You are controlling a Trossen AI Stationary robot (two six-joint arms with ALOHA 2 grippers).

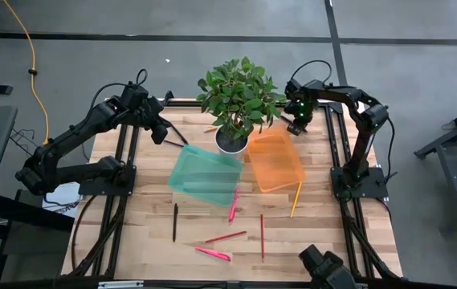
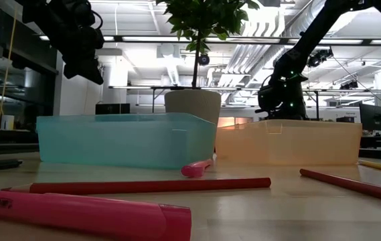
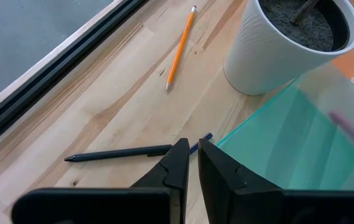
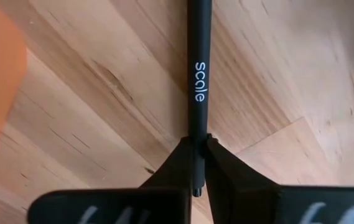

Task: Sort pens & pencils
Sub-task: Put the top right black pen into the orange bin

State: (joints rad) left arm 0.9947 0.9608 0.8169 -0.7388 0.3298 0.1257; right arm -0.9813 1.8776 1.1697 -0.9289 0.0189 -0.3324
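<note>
My right gripper [image 4: 196,146] is shut on a black pen [image 4: 200,62] printed "scale", by the far right of the table next to the orange bin [image 1: 275,160]. My left gripper [image 3: 192,158], shut, hovers high [image 2: 76,40] above a dark pen [image 3: 117,152] that lies flat beside the teal bin [image 1: 206,175]. An orange pencil [image 3: 180,48] lies near the white plant pot [image 3: 288,46]. In front of the bins lie a black pen [image 1: 175,221], pink pens [image 1: 233,206] [image 1: 213,254], red pencils [image 1: 226,237] [image 1: 262,235] and a yellow pencil [image 1: 295,198]. My right gripper pinches the black pen between its two fingers near one end [image 4: 196,127]. The pen runs straight out ahead of the fingertips, in line with the fingers, over the bare wood. Whether its far end rests on the table I cannot tell.
A potted plant [image 1: 236,92] stands at the far middle, its leaves spreading over both bins' far corners. Black rails [image 1: 124,160] run along the table's left and right sides. Open wood lies between the loose sticks near the front edge.
</note>
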